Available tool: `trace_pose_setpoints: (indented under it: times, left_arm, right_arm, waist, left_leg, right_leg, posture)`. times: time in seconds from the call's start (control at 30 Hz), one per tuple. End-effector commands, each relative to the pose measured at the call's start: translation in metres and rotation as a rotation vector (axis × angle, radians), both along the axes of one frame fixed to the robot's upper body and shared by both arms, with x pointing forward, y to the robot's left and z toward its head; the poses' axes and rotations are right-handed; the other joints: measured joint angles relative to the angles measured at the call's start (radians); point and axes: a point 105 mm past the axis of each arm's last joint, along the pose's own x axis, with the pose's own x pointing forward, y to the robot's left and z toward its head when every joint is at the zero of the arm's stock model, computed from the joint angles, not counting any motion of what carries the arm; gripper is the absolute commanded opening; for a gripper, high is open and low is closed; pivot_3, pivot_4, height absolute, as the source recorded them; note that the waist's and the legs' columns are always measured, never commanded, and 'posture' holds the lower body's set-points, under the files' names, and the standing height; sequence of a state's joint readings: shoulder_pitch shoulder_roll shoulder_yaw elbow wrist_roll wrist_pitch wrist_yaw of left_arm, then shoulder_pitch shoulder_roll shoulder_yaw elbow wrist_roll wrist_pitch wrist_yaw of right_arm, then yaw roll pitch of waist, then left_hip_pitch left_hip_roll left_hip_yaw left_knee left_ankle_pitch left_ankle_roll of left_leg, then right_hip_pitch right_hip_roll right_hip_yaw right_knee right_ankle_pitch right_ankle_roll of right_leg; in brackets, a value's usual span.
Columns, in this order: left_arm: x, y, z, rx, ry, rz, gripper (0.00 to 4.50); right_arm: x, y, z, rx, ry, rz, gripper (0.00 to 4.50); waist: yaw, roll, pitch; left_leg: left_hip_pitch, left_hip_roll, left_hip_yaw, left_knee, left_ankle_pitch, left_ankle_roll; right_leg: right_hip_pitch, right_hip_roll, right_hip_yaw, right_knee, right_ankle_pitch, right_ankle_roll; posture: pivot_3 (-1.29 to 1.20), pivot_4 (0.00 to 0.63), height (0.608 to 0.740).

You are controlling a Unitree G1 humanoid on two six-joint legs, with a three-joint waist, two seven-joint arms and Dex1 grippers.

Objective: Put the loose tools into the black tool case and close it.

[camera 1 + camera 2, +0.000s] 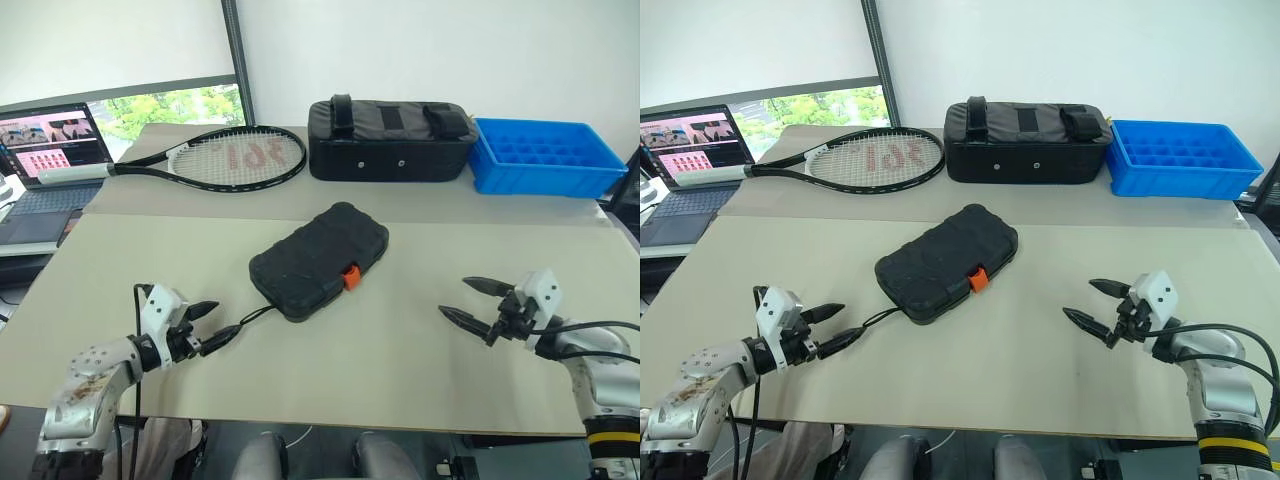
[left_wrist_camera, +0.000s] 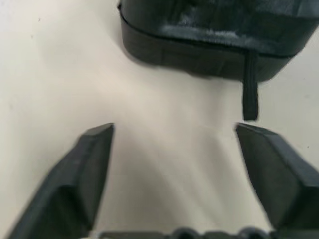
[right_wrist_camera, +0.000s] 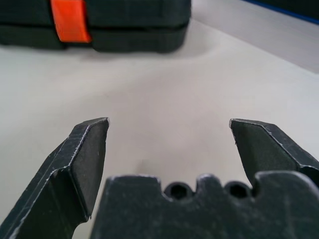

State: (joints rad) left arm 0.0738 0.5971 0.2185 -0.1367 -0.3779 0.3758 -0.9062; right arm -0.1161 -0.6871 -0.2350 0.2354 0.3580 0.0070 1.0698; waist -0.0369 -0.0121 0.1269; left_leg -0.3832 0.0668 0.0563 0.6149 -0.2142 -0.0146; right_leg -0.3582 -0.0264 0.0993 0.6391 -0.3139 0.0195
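Tool case lay closed, orange latch down, mid-bench; no loose tools remained outside. Left tool and right tool stood apart, empty; the task looked finished.

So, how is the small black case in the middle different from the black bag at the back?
The case is a flat hard plastic shell with an orange latch; the bag is taller, of fabric, with straps on top. The case lies at a slant on the near mat; the bag stands square beside the blue tray. Both are black and closed.
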Motion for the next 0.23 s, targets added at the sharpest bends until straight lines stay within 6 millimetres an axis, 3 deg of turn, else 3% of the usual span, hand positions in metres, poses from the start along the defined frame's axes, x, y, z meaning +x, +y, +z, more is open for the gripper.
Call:
trace_pose_setpoints:
  times: [0.03, 0.23]
  left_arm:
    - [0.0063, 0.0053, 0.0073, 0.077, -0.093, 0.060, 4.46]
    - [0.0047, 0.0055, 0.0034, 0.107, -0.118, 0.058, 4.46]
  right_arm:
    - [0.0025, -0.0090, 0.0192, -0.013, -0.072, 0.002, 4.50]
    - [0.0015, -0.0139, 0.0200, -0.019, -0.076, 0.001, 4.50]
  waist:
    - [0.000, 0.000, 0.000]
    - [-0.003, 0.000, 0.000]
  left_leg:
    - [0.000, 0.000, 0.000, 0.000, 0.000, 0.000]
    - [0.000, 0.000, 0.000, 0.000, 0.000, 0.000]
  right_leg:
    - [0.000, 0.000, 0.000, 0.000, 0.000, 0.000]
    - [0.000, 0.000, 0.000, 0.000, 0.000, 0.000]
  posture:
    - [0.00, 0.150, 0.708]
    - [0.00, 0.150, 0.708]
